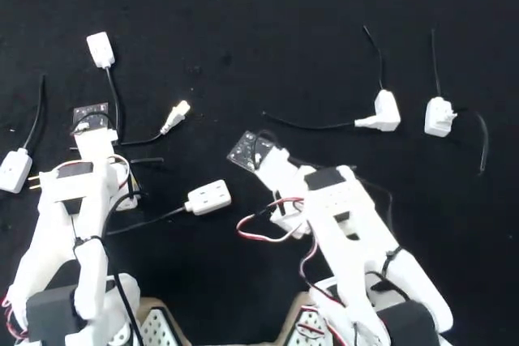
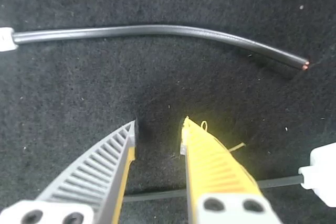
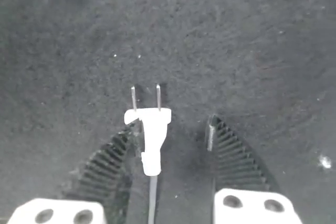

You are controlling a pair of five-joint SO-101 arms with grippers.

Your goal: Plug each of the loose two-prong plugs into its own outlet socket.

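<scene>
The right gripper (image 3: 170, 125) is part open around a plug (image 3: 148, 129) that is lying against one finger. The left gripper (image 2: 157, 129) is resting spread on the mat (image 2: 79, 87). A socket (image 1: 208, 197) is lying left of centre.

High camera looks down over desk (image 1: 243, 30), arms (image 1: 340, 224) at 6 o'clock. Wrist cameras close, down past left gripper (image 2: 157, 123), right gripper (image 3: 172, 124), same desk.
</scene>
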